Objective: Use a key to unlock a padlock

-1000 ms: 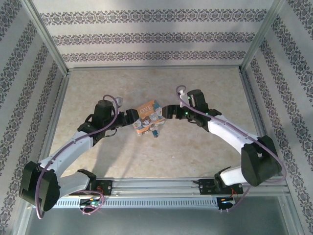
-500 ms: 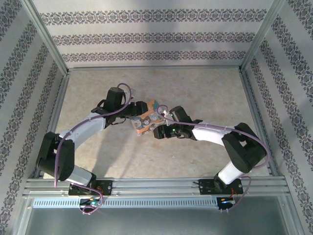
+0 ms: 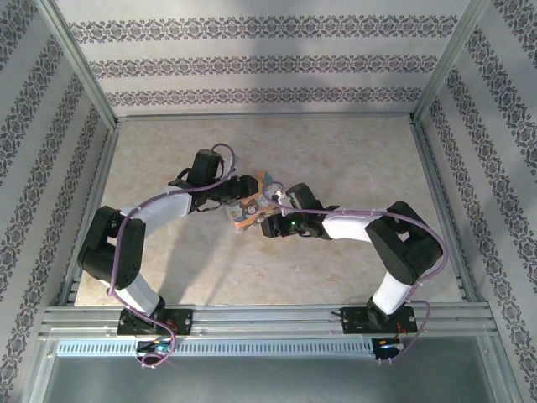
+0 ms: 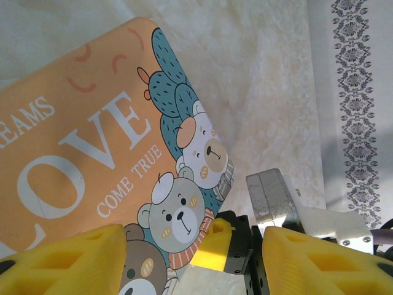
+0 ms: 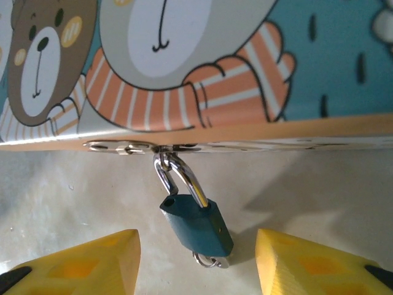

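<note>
The padlock (image 5: 198, 224) is a small dark-blue body hanging by its silvery shackle (image 5: 184, 175) from the hasp on the orange-sided bear-print box (image 5: 202, 67). One shackle leg is out of its hole in the body. The key (image 5: 212, 260), a small grey metal piece with a ring, sticks out of the lock's bottom end. My right gripper (image 5: 196, 270) is open, with a yellow finger on each side of the lock and touching nothing. My left gripper (image 4: 193, 261) is open over the box's (image 4: 92, 141) bear-print corner. From above, the grippers (image 3: 237, 195) (image 3: 267, 220) flank the box (image 3: 250, 206).
The box lies mid-table on the beige marbled top (image 3: 352, 159). Patterned walls and metal frame rails (image 3: 268, 117) enclose the table. My right gripper's yellow fingertip (image 4: 215, 243) and a grey block (image 4: 273, 196) sit just beyond the box corner in the left wrist view.
The right arm swung from the box's far right side round to its near edge by the padlock. The left gripper moved right, up to the box. Little has moved in the last half second.
</note>
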You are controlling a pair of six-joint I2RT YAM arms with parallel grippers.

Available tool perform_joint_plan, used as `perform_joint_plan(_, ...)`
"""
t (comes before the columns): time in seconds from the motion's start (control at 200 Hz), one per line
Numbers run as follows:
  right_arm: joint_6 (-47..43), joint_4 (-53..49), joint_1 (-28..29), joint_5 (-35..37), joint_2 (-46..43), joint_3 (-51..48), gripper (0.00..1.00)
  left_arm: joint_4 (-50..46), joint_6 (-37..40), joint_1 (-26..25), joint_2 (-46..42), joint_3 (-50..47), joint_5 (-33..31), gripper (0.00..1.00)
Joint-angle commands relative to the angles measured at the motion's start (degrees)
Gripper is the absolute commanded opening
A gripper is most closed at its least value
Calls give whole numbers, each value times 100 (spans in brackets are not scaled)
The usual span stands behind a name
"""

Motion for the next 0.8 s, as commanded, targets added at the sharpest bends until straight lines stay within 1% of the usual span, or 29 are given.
perform_joint_plan(0.0,-87,206,53,-121,114,143,50,241,60,-1,80,32,72,60)
perform_joint_plan(0.415,-23,359,59,-245,268,135,39,358,-15,-6,196,-52,-27,59)
perform_joint_plan(0.485,-3,373,61,-262,285,143,35,350,-23,-1,208,-48,-34,59)
perform_joint_plan(0.615,41,388,61,-237,290,118,31,350,-41,7,231,-80,-60,59)
perform_joint_plan(0.795,136,434,59,-135,234,56,20,350,-32,7,240,-124,-78,59)
